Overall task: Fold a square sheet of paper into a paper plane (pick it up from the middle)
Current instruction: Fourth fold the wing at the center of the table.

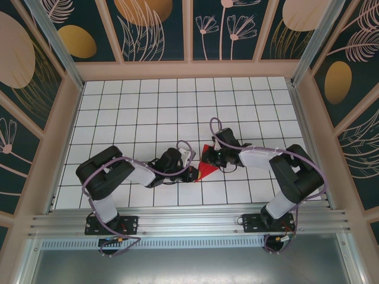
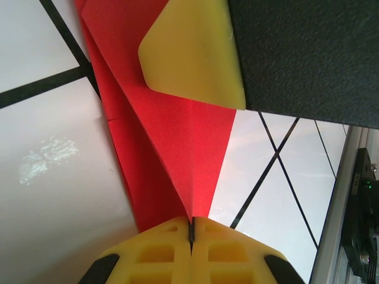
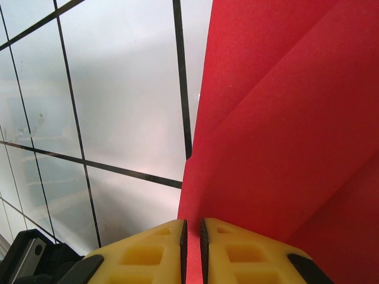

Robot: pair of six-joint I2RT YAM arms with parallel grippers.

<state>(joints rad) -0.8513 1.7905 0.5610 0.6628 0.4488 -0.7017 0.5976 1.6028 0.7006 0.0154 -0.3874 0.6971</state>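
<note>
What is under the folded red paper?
The white tiled table shows beside the red paper, pinched by the left gripper; the surface directly beneath its folds is hidden.

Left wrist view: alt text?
Left tool shut on the tip of folded red paper, creased into a point, over a white tiled table. At the top, another yellow pad overlaps the paper.

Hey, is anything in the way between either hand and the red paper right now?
Nothing visible is. The left hand is shut on the pointed end of the folded red paper, and the right hand is part open around another edge of it. The tiled table lies beneath them.
</note>
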